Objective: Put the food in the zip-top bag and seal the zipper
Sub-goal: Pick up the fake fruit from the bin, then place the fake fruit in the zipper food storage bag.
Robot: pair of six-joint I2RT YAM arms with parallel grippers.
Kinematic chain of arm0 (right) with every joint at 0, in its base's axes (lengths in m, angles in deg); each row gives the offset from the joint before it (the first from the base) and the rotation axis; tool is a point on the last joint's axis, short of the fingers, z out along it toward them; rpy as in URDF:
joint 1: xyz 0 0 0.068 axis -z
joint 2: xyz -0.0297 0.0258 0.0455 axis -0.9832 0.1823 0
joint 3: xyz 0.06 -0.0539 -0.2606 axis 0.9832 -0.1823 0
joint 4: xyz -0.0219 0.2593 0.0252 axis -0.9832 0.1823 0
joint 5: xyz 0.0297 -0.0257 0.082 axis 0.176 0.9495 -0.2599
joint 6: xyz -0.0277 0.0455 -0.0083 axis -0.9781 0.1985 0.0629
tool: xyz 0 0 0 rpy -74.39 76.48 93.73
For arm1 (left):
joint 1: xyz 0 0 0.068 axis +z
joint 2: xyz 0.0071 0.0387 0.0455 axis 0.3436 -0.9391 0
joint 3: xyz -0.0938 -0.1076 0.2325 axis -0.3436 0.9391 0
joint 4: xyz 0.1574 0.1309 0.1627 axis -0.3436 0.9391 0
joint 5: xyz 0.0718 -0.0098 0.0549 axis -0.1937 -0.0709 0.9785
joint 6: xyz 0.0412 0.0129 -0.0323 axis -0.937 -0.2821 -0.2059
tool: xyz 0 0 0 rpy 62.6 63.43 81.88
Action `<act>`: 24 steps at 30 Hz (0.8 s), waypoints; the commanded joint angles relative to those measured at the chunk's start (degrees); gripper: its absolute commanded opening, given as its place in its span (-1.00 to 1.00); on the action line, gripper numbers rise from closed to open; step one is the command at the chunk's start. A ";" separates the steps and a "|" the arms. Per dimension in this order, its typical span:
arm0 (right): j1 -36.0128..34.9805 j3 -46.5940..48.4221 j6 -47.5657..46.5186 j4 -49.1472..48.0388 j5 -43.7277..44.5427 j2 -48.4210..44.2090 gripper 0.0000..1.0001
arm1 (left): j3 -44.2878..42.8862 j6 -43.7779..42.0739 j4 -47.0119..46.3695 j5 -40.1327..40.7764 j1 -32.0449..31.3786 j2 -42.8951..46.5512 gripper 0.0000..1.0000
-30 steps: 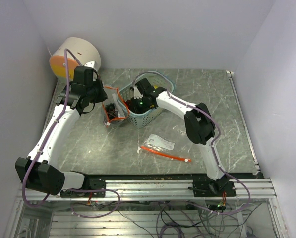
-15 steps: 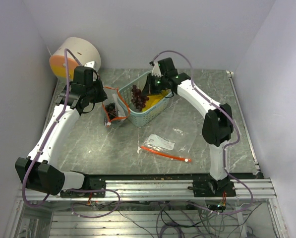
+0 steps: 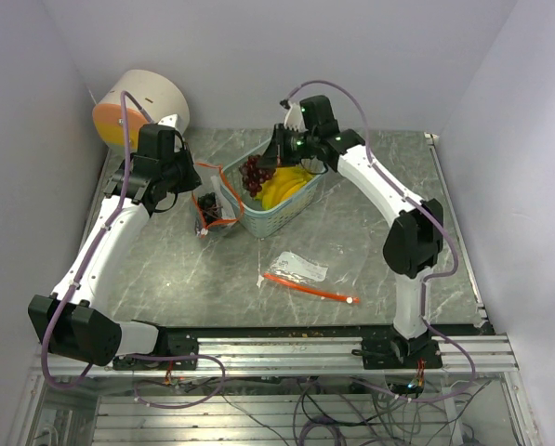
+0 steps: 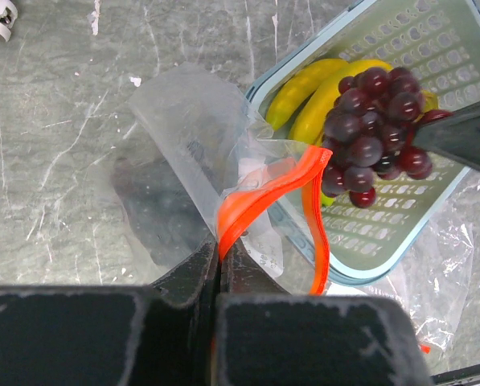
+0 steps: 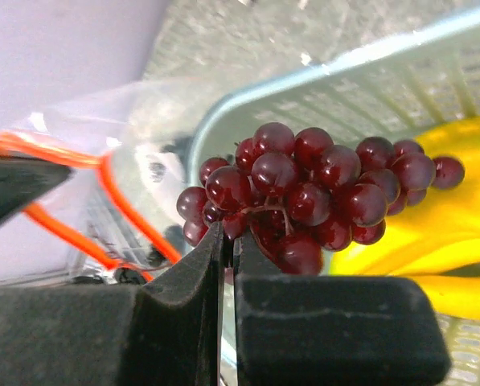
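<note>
The left wrist view shows the left jaws closed on the orange zipper rim of the zip-top bag [image 4: 179, 121], blue-black grapes [image 4: 155, 217] blurred inside it on the bench [image 3: 370, 242]. The right wrist view shows the right jaws gripping the red grapes [image 5: 312, 189] by the stem, above the bananas [image 5: 432, 233] in the basket [image 3: 266, 226]. 1 second earlier, those jaws were down inside the basket.

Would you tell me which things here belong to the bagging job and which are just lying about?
In the job: zip-top bag, pinched by the left gripper; dark grapes inside it; red grapes in the right gripper; bananas.
Lying about: teal basket; second bag, lying flat; round drum.
</note>
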 commanded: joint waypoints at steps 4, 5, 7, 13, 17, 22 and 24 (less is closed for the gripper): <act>0.04 7.82 3.70 -6.21 -6.39 -5.88 -1.00 | -0.57 -0.14 -2.21 -1.34 0.56 -0.05 -0.86; 0.02 8.36 4.05 -6.95 -7.76 -6.05 -1.00 | -0.66 -0.17 -2.33 -1.55 0.57 -0.22 -0.86; -0.27 8.13 5.14 -9.66 -10.88 -6.82 -1.00 | -0.97 -0.23 -2.53 -1.78 0.57 -0.61 -0.86; -1.43 3.24 8.93 -19.90 -21.11 -10.70 -1.00 | -1.68 0.01 -3.12 -2.80 0.57 -2.19 -0.86; -2.60 -0.62 12.66 -26.75 -28.39 -12.62 -1.00 | -2.52 0.58 -3.39 -3.73 0.58 -3.68 -0.86; -4.09 -6.76 19.32 -37.12 -33.73 -14.42 -1.00 | -4.50 0.47 -2.95 -4.14 0.57 -4.84 -0.86; -4.41 -9.71 22.45 -42.39 -34.35 -14.51 -1.00 | -5.20 0.41 -2.60 -4.06 0.57 -4.91 -0.86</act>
